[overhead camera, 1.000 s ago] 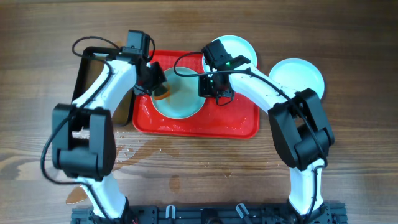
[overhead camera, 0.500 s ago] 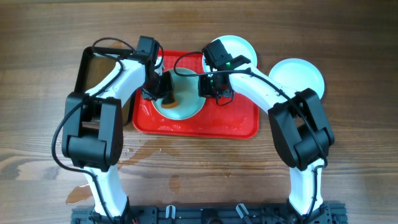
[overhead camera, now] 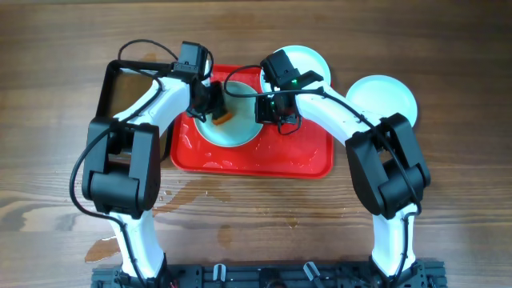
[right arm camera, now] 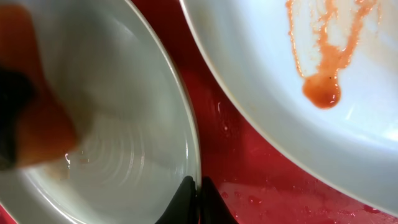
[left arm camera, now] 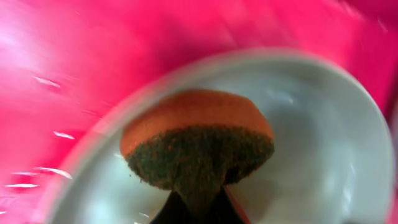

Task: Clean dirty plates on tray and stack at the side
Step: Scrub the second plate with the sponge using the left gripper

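A pale plate lies on the red tray. My left gripper is shut on an orange sponge with a dark green scrub side and presses it onto this plate. In the left wrist view the sponge rests on the plate above the jaws. My right gripper is shut on the plate's right rim, its jaws pinching it. A second plate at the tray's far right corner has an orange-brown sauce smear. A third plate lies on the table to the right.
A black tray with brownish water stands left of the red tray, under the left arm. Water is spilled on the wooden table in front of the red tray. The red tray's floor is wet.
My left gripper has moved the sponge from the plate's left edge rightward across the plate. The right gripper has kept its hold on the rim.
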You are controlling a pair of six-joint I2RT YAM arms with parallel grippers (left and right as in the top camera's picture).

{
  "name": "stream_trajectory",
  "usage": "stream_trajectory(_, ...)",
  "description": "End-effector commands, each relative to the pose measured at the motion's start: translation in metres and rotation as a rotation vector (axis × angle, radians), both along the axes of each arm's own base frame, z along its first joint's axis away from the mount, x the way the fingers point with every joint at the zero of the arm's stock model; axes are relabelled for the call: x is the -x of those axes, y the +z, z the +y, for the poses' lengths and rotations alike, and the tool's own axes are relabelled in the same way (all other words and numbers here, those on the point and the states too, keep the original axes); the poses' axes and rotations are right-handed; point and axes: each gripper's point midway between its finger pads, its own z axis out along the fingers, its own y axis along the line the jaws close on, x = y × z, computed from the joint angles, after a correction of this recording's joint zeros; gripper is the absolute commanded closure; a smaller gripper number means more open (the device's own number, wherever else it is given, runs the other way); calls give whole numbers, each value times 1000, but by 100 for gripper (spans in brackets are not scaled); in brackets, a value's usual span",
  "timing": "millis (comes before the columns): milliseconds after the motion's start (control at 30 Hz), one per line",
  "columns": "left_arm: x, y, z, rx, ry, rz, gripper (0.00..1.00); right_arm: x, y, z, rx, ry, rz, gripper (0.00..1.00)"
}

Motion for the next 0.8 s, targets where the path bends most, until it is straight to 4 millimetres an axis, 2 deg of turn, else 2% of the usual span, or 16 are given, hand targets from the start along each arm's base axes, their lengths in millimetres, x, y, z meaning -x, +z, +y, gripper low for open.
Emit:
stream_trajectory(0, 15, -24, 49, -231, 172, 74, 96, 8, -10, 6, -17, 23, 40, 96)
stream_trajectory(67, 34, -28, 44, -214, 152, 153, 96, 7, -10, 6, -18, 23, 39, 96)
stream_trajectory(133, 53, -29, 30, -143, 96, 235, 96, 7, -10, 6, -18, 23, 39, 96)
stream_trajectory(233, 87, -19, -14, 109, -95, 363, 96, 7, -10, 6, -17, 25, 38, 96)
stream_trajectory(333, 100, -4, -40, 279, -216, 385, 96, 7, -10, 6, -17, 25, 38, 96)
stream_trajectory(433, 92, -2, -46, 309, -243, 340, 96, 7, -10, 6, -17, 25, 38, 96)
stream_trajectory(567, 57, -1, -52, 315, -243, 192, 96, 7, -10, 6, -18, 24, 38, 96)
stream_trajectory(667, 30, -8, -42, 243, -141, 116, 96, 7, -10, 6, -18, 24, 38, 96)
stream_trajectory(767, 14, -16, -21, 121, -11, 80, 96, 7, -10, 6, -18, 23, 38, 96)
